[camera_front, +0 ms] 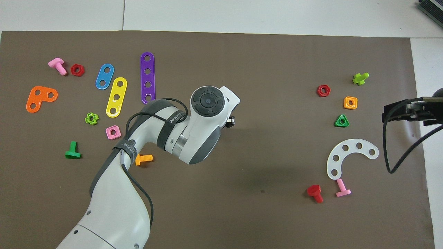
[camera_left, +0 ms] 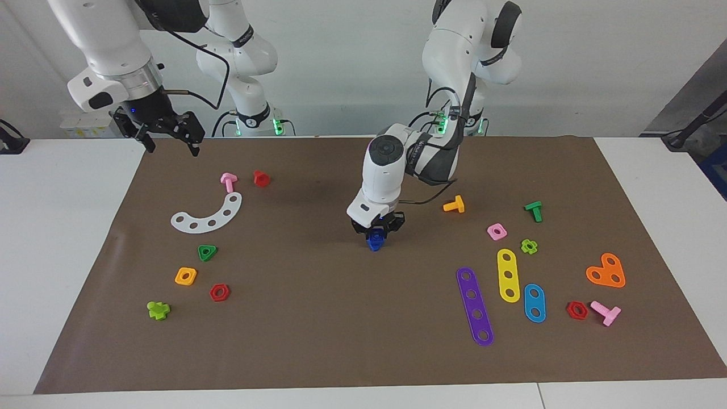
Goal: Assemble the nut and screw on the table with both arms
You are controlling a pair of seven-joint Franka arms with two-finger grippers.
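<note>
Dark-blue piece [camera_left: 374,242] at mat [camera_left: 318,341] centre — nut and screw not separable by eye, likely stacked. Left gripper [camera_left: 376,230] low over it, touching; fingers half open. Right gripper [camera_left: 168,138] waits, fingers spread, empty — over mat's side edge.

One camera is looking down from high across the table [camera_left: 68,238], facing both robots. The other is peering steeply down from above them; both are sharing the brown mat [camera_front: 263,145].
</note>
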